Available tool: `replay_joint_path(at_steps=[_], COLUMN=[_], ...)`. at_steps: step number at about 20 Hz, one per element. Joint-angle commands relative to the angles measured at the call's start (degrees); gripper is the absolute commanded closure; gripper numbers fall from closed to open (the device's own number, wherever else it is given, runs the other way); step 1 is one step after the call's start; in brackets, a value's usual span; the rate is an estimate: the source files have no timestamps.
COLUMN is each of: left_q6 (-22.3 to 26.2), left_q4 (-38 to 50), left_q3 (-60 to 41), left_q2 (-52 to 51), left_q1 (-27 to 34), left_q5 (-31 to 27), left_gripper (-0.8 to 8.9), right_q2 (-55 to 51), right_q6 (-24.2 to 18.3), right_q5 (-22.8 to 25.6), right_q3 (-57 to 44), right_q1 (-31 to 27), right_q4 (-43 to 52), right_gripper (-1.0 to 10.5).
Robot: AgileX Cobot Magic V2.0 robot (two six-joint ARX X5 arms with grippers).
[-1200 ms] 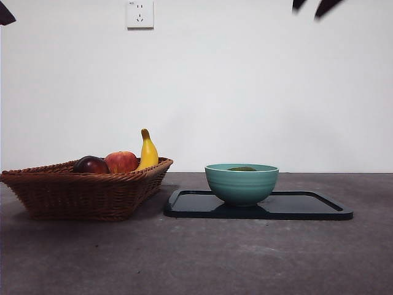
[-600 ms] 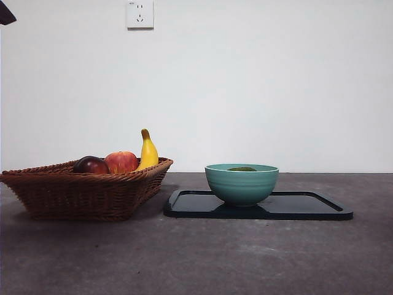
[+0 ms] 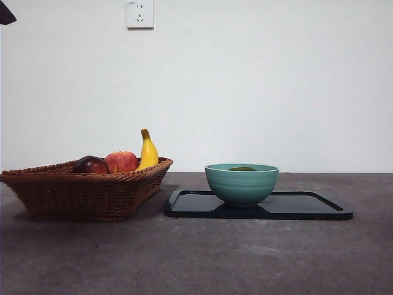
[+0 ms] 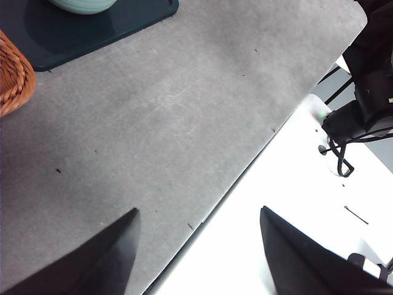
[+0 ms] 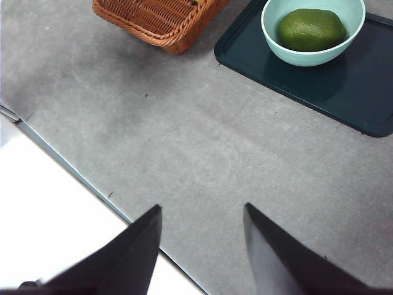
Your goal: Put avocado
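Note:
The dark green avocado lies inside the teal bowl, which stands on the dark tray. In the front view only the avocado's top shows above the bowl rim. My right gripper is open and empty, raised high over the table's near edge, far from the bowl. My left gripper is open and empty over the table's near edge. In the front view only a black tip shows at the top left corner.
A wicker basket at the left holds a dark maroon fruit, a red apple and a banana. The tray lies to its right. The basket's corner shows in the right wrist view.
The black jaw tips at the top right of the front view one second ago have moved out of view. The bowl, avocado and basket have not moved.

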Motion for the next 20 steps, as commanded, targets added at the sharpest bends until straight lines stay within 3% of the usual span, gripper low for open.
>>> replay_joint_path(at_steps=[1, 2, 4, 20], left_q6=[0.83, 0.83, 0.85, 0.83], left_q4=[0.39, 0.39, 0.39, 0.24], left_q3=[0.48, 0.48, 0.48, 0.50], left_q2=[0.26, 0.26, 0.26, 0.26], left_q1=[-0.28, -0.28, -0.28, -0.28], left_q5=[0.24, 0.24, 0.24, 0.24], left_gripper=[5.34, 6.08, 8.14, 8.05], right_q2=[0.28, 0.28, 0.28, 0.28], right_q6=[0.61, 0.63, 0.50, 0.61], right_q5=[-0.04, -0.04, -0.02, 0.04], right_q3=[0.50, 0.50, 0.50, 0.50], right_q1=[0.50, 0.50, 0.50, 0.50], right_q4=[0.59, 0.59, 0.57, 0.79], right_gripper=[7.3, 7.6, 9.4, 9.4])
